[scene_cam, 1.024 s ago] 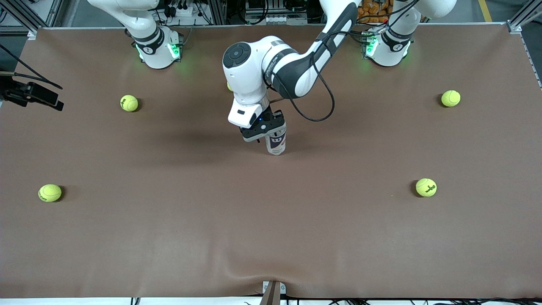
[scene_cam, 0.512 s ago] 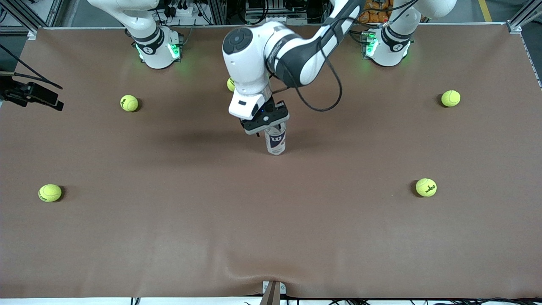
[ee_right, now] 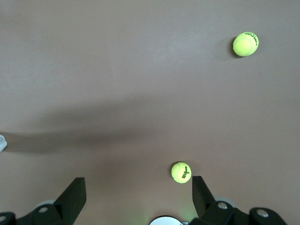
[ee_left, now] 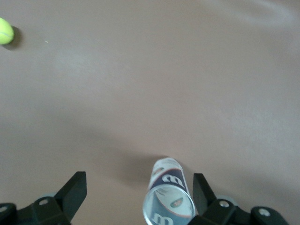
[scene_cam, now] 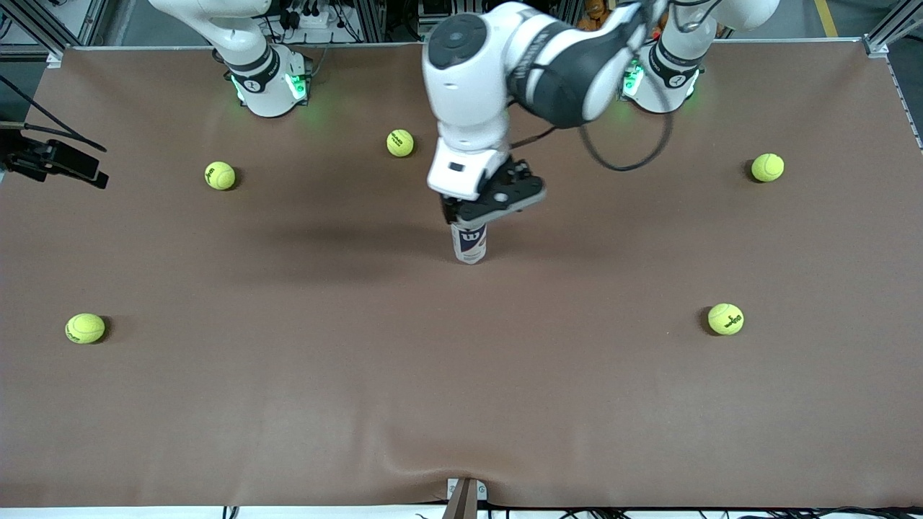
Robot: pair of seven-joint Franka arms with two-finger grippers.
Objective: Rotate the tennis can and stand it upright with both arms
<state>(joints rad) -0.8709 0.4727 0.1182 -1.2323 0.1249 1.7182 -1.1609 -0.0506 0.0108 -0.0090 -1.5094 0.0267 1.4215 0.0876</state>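
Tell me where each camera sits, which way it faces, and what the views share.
Front: high across the table, facing both bases; shows the left gripper open above the upright tennis can.
Left wrist: on the left arm, looking down at the can between its fingers.
Right wrist: on the waiting right arm, looking down past its open gripper at two tennis balls.
Shared: the can, front and left wrist.

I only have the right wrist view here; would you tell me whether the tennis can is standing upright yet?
Observer: Yes, the tennis can stands upright on the table, below the left arm's end.
Operator: Thank you. Is the left gripper holding it?
Observer: No, the left gripper hangs over the can's top with its jaws open wider than the can.
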